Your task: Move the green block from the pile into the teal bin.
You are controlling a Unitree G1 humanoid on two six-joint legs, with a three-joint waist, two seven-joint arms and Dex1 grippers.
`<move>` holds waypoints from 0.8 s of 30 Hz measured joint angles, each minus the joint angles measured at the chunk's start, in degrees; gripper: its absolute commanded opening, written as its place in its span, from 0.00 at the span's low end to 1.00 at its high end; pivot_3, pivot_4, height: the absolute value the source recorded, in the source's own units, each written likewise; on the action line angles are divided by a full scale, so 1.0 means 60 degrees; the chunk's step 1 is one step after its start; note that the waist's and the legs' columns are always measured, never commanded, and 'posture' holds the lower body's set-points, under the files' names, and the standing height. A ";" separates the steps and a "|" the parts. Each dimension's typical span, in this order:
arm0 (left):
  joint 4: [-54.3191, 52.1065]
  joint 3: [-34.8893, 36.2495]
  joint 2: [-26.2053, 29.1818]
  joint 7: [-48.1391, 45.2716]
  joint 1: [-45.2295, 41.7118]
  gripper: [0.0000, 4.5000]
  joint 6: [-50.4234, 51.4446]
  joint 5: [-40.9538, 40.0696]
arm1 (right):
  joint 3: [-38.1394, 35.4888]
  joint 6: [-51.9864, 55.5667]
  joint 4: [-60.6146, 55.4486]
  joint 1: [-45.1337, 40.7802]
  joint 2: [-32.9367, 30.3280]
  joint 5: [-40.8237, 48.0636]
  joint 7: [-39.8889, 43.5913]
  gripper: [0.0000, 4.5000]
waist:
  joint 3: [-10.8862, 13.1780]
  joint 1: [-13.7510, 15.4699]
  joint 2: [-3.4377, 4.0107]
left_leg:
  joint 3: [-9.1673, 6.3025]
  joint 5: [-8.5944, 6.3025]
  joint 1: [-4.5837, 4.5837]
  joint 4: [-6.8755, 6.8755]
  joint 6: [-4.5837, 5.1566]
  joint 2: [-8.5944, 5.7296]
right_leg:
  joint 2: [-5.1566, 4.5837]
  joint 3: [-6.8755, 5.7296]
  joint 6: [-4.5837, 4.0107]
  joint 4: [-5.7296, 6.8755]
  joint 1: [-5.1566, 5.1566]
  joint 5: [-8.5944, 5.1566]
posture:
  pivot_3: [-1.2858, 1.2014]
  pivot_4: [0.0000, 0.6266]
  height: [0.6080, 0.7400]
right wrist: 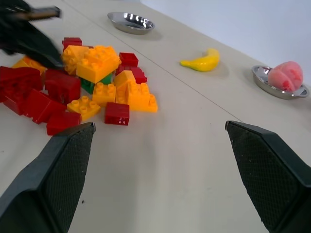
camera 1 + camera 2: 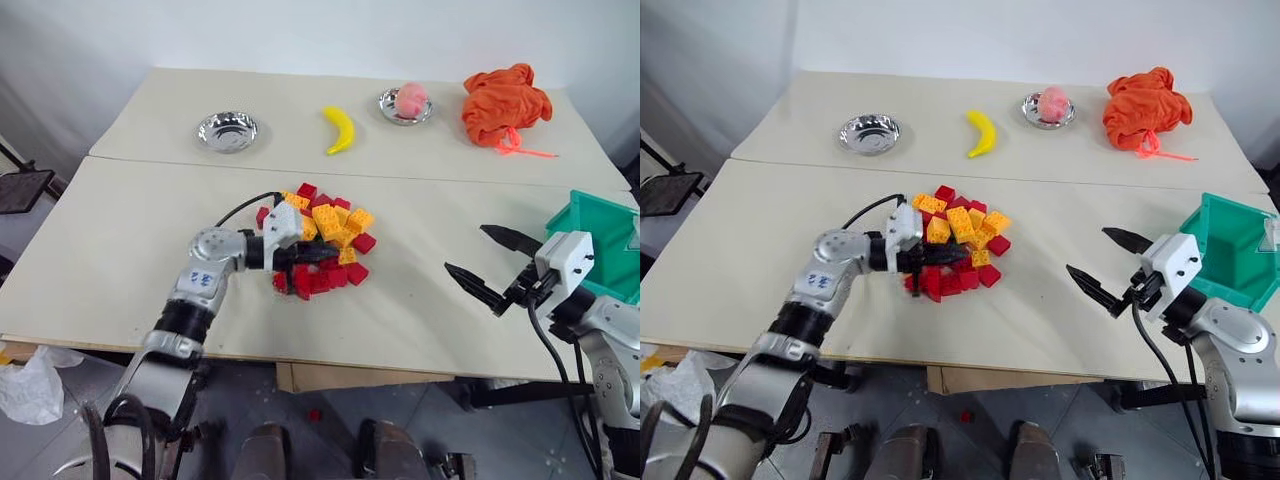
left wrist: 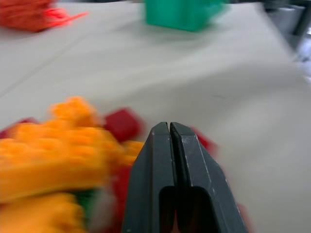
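The pile [image 2: 320, 245] of red and yellow-orange bricks lies in the middle of the near table. The green block [image 1: 90, 86] is mostly buried under yellow bricks, and a green patch [image 3: 87, 199] also shows beside my left fingers. My left gripper [image 2: 325, 254] is shut, its fingers pressed together with nothing between them, and its tips reach into the near side of the pile. My right gripper [image 2: 466, 248] hangs open and empty over the table, right of the pile. The teal bin [image 2: 575, 215] stands just behind it at the table's right edge.
On the far table stand a steel bowl [image 2: 228, 131], a yellow banana [image 2: 340, 129], a second bowl holding a pink thing [image 2: 406, 103] and a crumpled orange cloth [image 2: 505, 103]. Bare tabletop lies between the pile and the bin.
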 measured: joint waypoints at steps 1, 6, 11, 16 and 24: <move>0.0683 0.0074 -0.0115 0.0492 -0.0376 0.02 -0.0112 0.0199 | 0.0082 0.0058 -0.0059 0.0003 0.0041 0.0000 -0.0042 1.00 | 0.0001 -0.0007 -0.0001 | 0.0000 0.0000 0.0003 -0.0001 0.0000 0.0000 | 0.0000 0.0000 0.0000 0.0002 0.0000 0.0000 | 0.52 0.24 1.00; 0.2841 0.0684 -0.0124 0.2858 -0.1512 0.02 -0.0534 0.0800 | 0.0135 0.0152 -0.0277 0.0011 0.0114 -0.0001 -0.0210 1.00 | 0.0001 0.0004 -0.0002 | 0.0000 0.0000 0.0002 -0.0001 0.0001 -0.0001 | 0.0000 0.0000 0.0002 0.0001 0.0000 0.0001 | 0.52 0.24 1.00; 0.3924 0.1075 0.0110 0.4289 -0.1800 0.02 -0.0946 0.1200 | 0.0238 0.0190 -0.0358 0.0012 0.0191 0.0001 -0.0269 1.00 | 0.0002 0.0015 -0.0004 | 0.0000 -0.0001 0.0000 -0.0003 0.0001 -0.0002 | 0.0000 0.0001 0.0003 -0.0001 0.0000 0.0001 | 0.52 0.24 1.00; 0.3421 0.0452 0.0341 0.1959 -0.1653 0.02 -0.1955 0.1581 | 0.0492 0.0188 -0.0341 -0.0070 0.0328 -0.0003 -0.0260 1.00 | 0.0002 0.0043 -0.0004 | 0.0002 -0.0002 -0.0007 0.0000 0.0002 -0.0006 | 0.0000 0.0001 0.0007 -0.0011 -0.0001 0.0003 | 0.52 0.24 1.00; 0.1293 0.0081 0.0922 -0.1538 -0.0154 0.02 -0.2365 0.1228 | 0.0545 0.0123 -0.0272 -0.0135 0.0411 -0.0071 -0.0168 1.00 | 0.0002 -0.0040 -0.0003 | 0.0007 -0.0002 -0.0002 0.0004 0.0003 -0.0003 | 0.0000 0.0007 0.0007 0.0001 -0.0003 0.0004 | 0.52 0.24 1.00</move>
